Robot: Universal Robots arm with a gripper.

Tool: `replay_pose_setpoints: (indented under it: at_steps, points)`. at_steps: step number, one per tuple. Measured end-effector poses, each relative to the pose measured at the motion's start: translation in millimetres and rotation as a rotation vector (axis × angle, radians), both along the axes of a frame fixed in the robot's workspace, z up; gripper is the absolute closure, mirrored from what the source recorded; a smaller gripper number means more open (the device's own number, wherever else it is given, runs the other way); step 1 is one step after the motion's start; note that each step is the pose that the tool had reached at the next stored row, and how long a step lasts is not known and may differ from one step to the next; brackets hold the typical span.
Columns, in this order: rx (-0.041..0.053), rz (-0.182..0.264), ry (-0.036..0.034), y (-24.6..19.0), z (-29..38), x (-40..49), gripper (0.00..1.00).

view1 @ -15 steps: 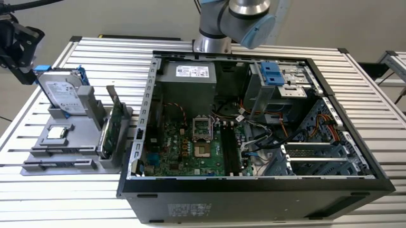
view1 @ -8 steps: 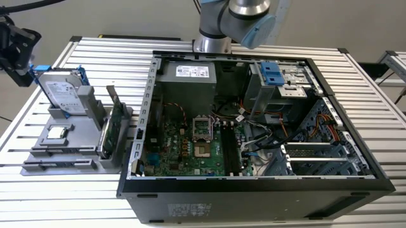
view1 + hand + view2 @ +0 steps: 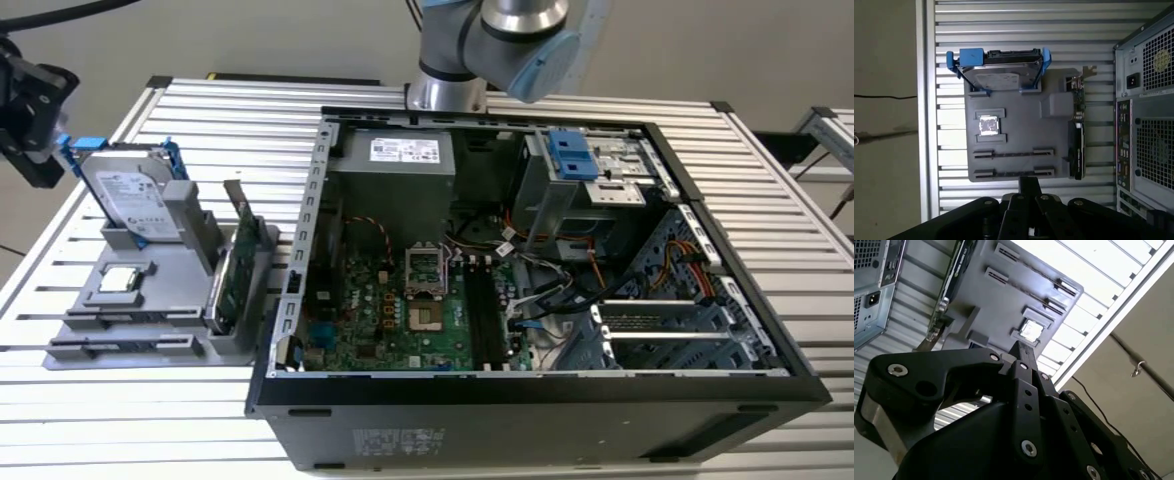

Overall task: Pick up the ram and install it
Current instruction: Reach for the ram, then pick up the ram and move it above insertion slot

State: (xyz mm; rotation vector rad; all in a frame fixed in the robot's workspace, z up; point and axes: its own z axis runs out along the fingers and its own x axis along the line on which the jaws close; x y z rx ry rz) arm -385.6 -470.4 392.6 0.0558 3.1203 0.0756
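Observation:
My gripper (image 3: pixel 38 160) hangs at the exterior view's far left, above and beside the grey parts holder (image 3: pixel 134 300). In both wrist views its black fingers meet in one narrow tip (image 3: pixel 1029 184) (image 3: pixel 1021 351), shut, with nothing visible between them. The tip points at the holder's (image 3: pixel 1019 125) front edge, near two long narrow slots (image 3: pixel 1014 153) that each hold a thin ram stick. The ram is in view. Right of the holder lies the open computer case (image 3: pixel 534 250), motherboard exposed.
On the holder stand a silver hard drive in a blue frame (image 3: pixel 134 195) (image 3: pixel 1001 80), a small square chip (image 3: pixel 120 280) (image 3: pixel 988 125), two ram sticks and a green expansion card (image 3: pixel 234 270) (image 3: pixel 1077 135). The slatted metal table (image 3: pixel 200 120) ends just beyond the holder.

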Motion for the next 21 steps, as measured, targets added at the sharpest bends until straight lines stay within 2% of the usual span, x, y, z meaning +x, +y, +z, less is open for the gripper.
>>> replay_pose_setpoints:
  at_steps: [9,21]
  points:
    - [-0.0001,0.007,0.0000,-7.5,0.0,-0.5,1.00]
    - [0.0000,0.019,0.0000,-13.8,0.0,-1.3,1.00]
